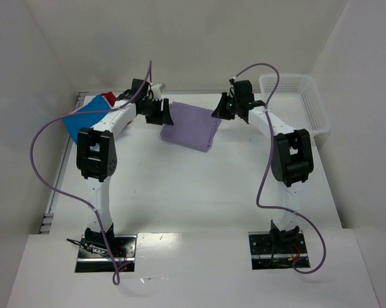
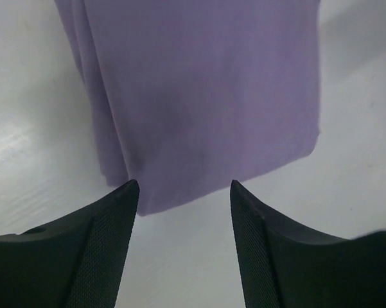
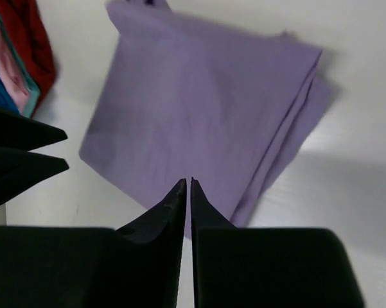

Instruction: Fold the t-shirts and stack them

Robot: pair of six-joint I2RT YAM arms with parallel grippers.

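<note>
The lavender t-shirt [image 1: 189, 126] lies folded into a rectangle at the back middle of the table. My left gripper [image 1: 164, 112] hangs just off its left edge, open, with only bare table between the fingers [image 2: 184, 186] and the shirt's edge [image 2: 199, 96] right ahead. At the shirt's right corner is my right gripper [image 1: 221, 110]. Its jaws [image 3: 187, 181] are shut with only a hairline gap, and no cloth shows between them above the shirt [image 3: 199, 109]. A stack of folded blue [image 1: 83, 119], pink [image 3: 5, 77] and red [image 1: 108, 97] t-shirts sits at the far left.
A white mesh basket [image 1: 295, 99] stands at the back right corner. White walls close in the table at the back and both sides. The left gripper's black fingers [image 3: 26, 154] show at the left edge of the right wrist view.
</note>
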